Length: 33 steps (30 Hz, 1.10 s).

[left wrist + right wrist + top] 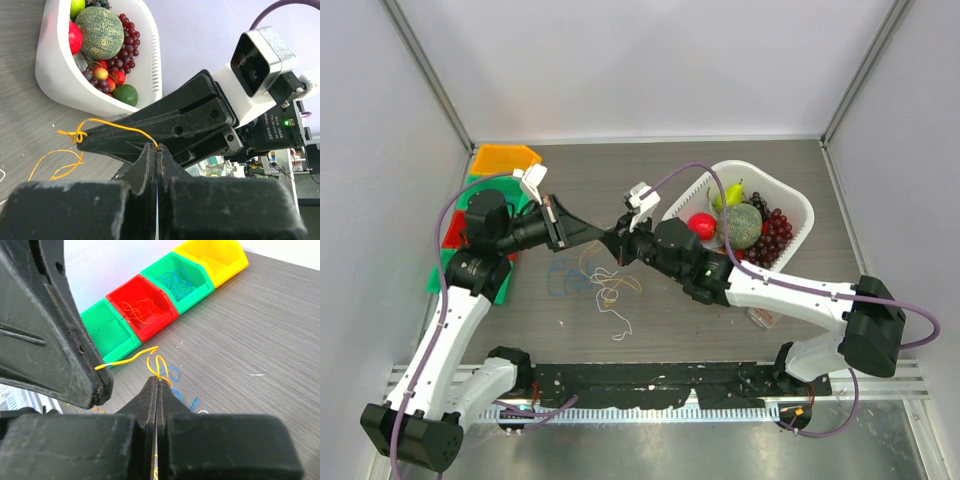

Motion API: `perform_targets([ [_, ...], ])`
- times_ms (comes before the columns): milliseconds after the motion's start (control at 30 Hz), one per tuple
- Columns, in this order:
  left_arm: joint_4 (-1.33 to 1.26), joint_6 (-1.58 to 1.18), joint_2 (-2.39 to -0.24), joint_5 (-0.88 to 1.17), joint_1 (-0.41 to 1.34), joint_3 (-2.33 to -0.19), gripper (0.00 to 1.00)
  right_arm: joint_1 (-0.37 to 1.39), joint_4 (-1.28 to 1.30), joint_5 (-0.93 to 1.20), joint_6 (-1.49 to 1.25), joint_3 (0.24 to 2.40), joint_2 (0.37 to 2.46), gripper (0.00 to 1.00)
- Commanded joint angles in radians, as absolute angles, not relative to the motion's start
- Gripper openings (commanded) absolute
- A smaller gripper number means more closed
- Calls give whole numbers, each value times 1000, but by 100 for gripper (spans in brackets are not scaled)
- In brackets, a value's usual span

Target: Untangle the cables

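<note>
Plainly, the two arms were tip to tip above the middle of the bench (670, 325). The left gripper (157, 149) was clenched, its fingers pressed flat together on the orange cable (120, 126). From that pinch the strand ran in a shallow arc across to the tip of the right gripper (157, 384). That gripper was clamped tight on the same strand. In its own wrist view a small loop stood up just above the closed fingers, and the wire bent away leftward to the other gripper's tip. Seen from the left wrist, a small knot sat at the right gripper's tip, with more orange loops trailing below it toward the bench.

The rest of the cables (598, 285) lay as a loose clump on the bench just below the two grippers — blue to the left, orange-tan in the middle, and a thin white strand trailing toward the near edge.

A white basket (806, 212) of fruit stood to the right, apart from the clump. Along the left edge sat a row of bins: a yellow bin (235, 262), a green bin (195, 296) holding blue wire, a red bin (154, 325) holding orange wire, and another green one — its contents could not be made out.
</note>
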State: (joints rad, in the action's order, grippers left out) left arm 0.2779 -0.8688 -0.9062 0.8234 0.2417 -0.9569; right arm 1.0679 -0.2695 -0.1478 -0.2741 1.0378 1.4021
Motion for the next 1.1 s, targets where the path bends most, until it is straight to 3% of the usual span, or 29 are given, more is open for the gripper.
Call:
perform_targets([
  [0, 196, -913, -884, 853, 239, -936, 0, 1075, -420, -232, -259, 1003, 1336, 1],
  [167, 160, -982, -884, 831, 238, -899, 0, 1083, -609, -15, -125, 884, 1295, 1],
  [267, 98, -1051, -897, 847, 239, -873, 0, 1088, -574, 171, 62, 884, 1284, 1],
  [333, 84, -1072, -899, 839, 238, -873, 0, 1101, -392, 303, 229, 963, 1299, 1],
  [367, 89, -1069, -902, 841, 233, -882, 0, 1126, -242, 327, 282, 983, 1304, 1],
  [467, 149, -1040, -911, 845, 193, -922, 0, 1157, -146, 345, 389, 944, 1229, 1],
  [567, 172, -1039, -919, 856, 125, -933, 0, 1271, -68, 196, 419, 888, 1142, 1],
  [767, 146, -1049, -940, 923, 48, -937, 0, 1308, -98, 25, 324, 761, 1040, 1],
  [900, 123, -1058, -930, 956, 46, -936, 0, 1204, -232, -242, 10, 796, 1057, 1],
  [967, 112, -1058, -916, 969, 46, -925, 0, 1096, -213, -174, -174, 848, 1106, 5],
  [1067, 107, -1060, -905, 985, 48, -913, 0, 1034, -195, -65, -293, 943, 1195, 22],
])
